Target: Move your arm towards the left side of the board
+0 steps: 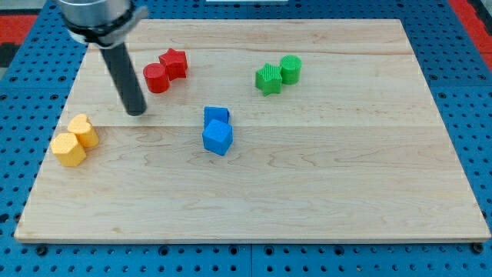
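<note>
My tip [137, 112] rests on the wooden board [307, 192] in its left half. It stands below and left of the red cylinder [156, 78] and the red star [174, 63], which touch each other. Two yellow blocks lie to the tip's lower left: a yellow block [83, 129] and a yellow hexagonal block [68, 148], touching. A blue block [216, 116] and a blue cube [217, 137] sit together to the tip's right, near the board's middle. The tip touches no block.
A green star [268, 78] and a green cylinder [290, 68] touch each other at the upper right. The board lies on a blue perforated surface [469, 92]. The arm's grey body [96, 15] enters from the view's top left.
</note>
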